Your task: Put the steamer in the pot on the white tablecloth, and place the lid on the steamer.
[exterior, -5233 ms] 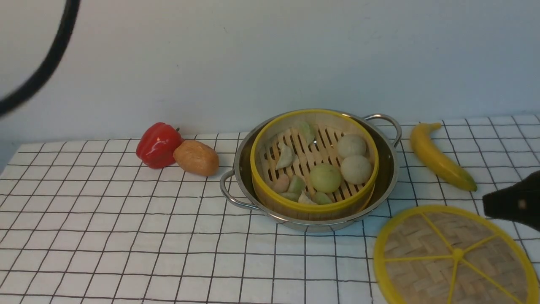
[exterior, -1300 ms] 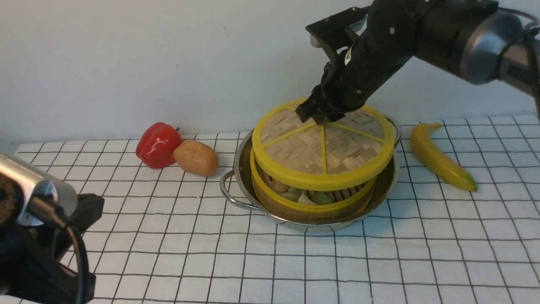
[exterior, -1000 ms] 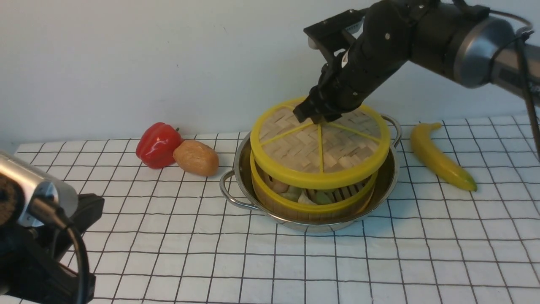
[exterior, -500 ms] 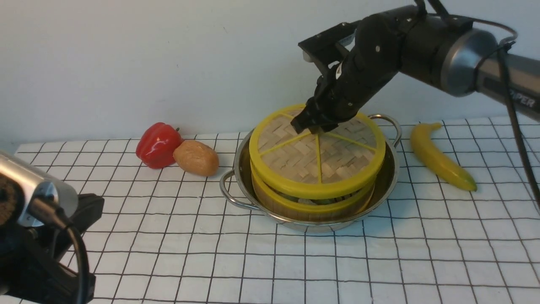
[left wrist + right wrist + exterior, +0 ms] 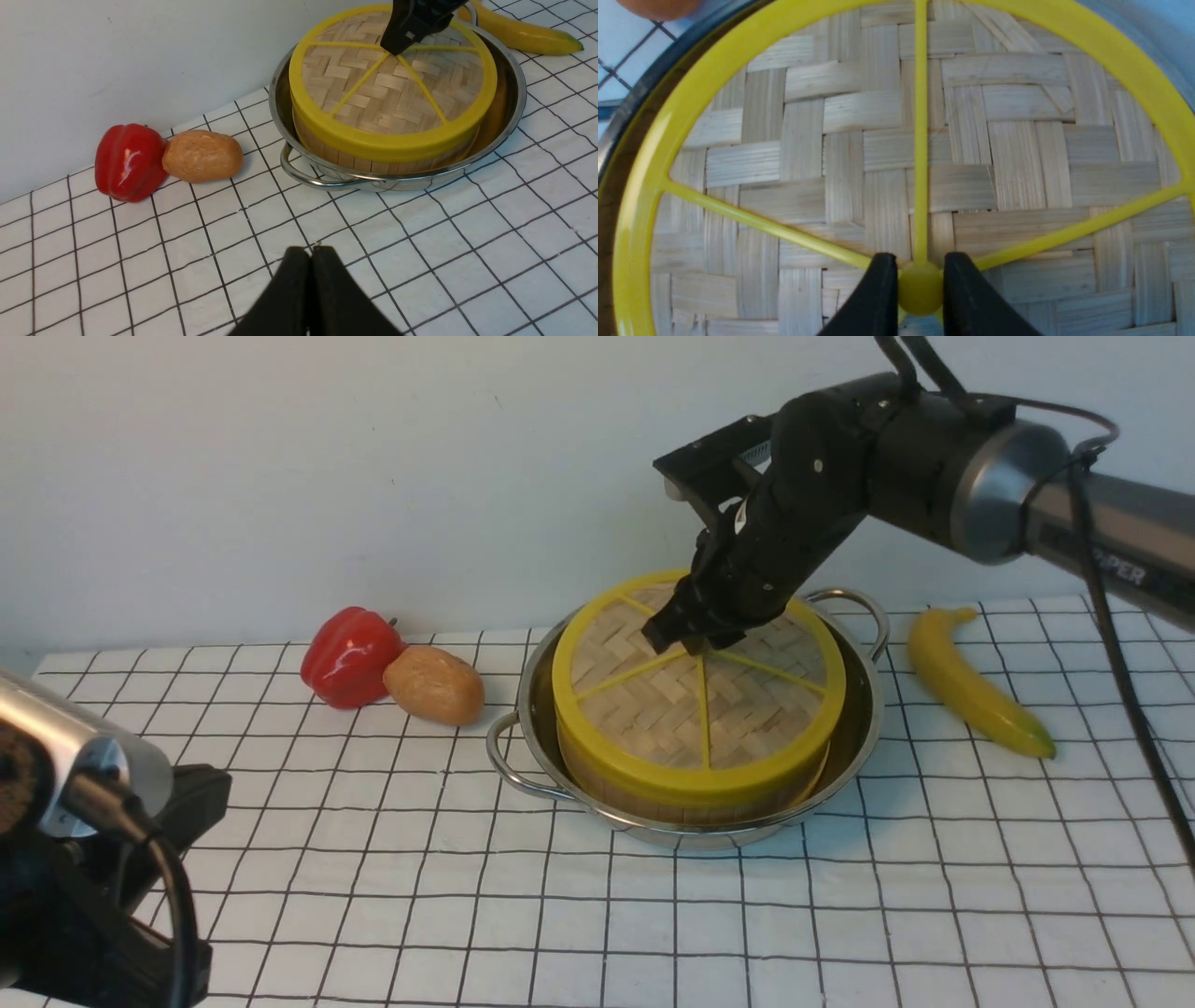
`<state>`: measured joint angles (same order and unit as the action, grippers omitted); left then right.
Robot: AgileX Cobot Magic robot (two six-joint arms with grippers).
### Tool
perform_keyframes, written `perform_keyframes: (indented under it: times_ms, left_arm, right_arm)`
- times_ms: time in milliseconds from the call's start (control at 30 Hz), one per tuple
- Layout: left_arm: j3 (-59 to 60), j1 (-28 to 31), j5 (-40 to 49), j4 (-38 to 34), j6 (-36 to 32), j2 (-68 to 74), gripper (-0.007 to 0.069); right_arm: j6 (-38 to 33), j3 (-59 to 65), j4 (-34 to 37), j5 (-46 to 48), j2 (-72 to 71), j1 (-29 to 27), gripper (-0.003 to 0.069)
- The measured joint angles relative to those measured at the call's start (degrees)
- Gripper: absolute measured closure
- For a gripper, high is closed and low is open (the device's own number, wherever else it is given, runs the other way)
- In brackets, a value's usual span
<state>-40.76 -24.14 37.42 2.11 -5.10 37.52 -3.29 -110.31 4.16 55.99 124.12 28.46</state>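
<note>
The lid point(image 5: 695, 709) lies flat on the steamer point(image 5: 653, 798), which stands in the pot point(image 5: 512, 770) on the white tablecloth point(image 5: 373, 877). Only the steamer's bamboo wall shows; its food is hidden. My right gripper point(image 5: 691, 639) reaches down from the upper right and is shut on the lid's yellow centre knob point(image 5: 920, 287), with one black finger point(image 5: 878, 289) on each side. My left gripper point(image 5: 309, 249) is shut and empty, high over the cloth, in front of and to the left of the pot point(image 5: 511, 107). The left wrist view also shows the lid point(image 5: 387, 88).
A red pepper point(image 5: 350, 655) and a brown potato point(image 5: 434, 684) lie left of the pot near the wall. A banana point(image 5: 971, 681) lies to its right. My left arm point(image 5: 84, 859) fills the lower left corner.
The right gripper has lowered the lid from a tilted hold above the steamer until it rests flat on the steamer's rim. About five seconds ago the lid lay on the cloth at front right.
</note>
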Motion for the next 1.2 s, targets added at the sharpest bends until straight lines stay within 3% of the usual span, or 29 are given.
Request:
perform_keyframes:
  times_ms: [333,400,700,833,933,1000,1133,1167,1200]
  left_arm:
    - [0.0,0.0,0.0,0.0,0.0,0.0,0.0632]
    - [0.0,0.0,0.0,0.0,0.0,0.0,0.0632]
    - [0.0,0.0,0.0,0.0,0.0,0.0,0.0633]
    - [0.0,0.0,0.0,0.0,0.0,0.0,0.0633]
    - [0.0,0.0,0.0,0.0,0.0,0.0,0.0633]
    - [0.0,0.0,0.0,0.0,0.0,0.0,0.0633]
    - [0.0,0.0,0.0,0.0,0.0,0.0,0.0633]
    - [0.0,0.0,0.0,0.0,0.0,0.0,0.0633]
    - [0.0,0.0,0.0,0.0,0.0,0.0,0.0633]
  right_arm:
    - [0.7,0.0,0.0,0.2,0.0,0.0,0.0519]
    - [0.8,0.0,0.2,0.8,0.0,0.0,0.0481]
    - [2.7,-5.8,0.7,9.4,0.0,0.0,0.0051]
    - [3.3,-12.4,1.6,13.4,-0.1,0.0,0.0004]
    - [3.3,-15.5,1.7,13.9,-0.4,0.0,0.0022]
    - [3.3,-18.4,1.3,14.0,-2.1,0.0,0.0081]
    - [3.0,-19.7,-1.1,14.2,-8.5,0.0,0.0298]
    - [3.0,-19.9,-2.4,14.2,-10.3,0.0,0.0368]
    - [2.9,-20.0,-3.7,14.3,-13.0,0.0,0.0487]
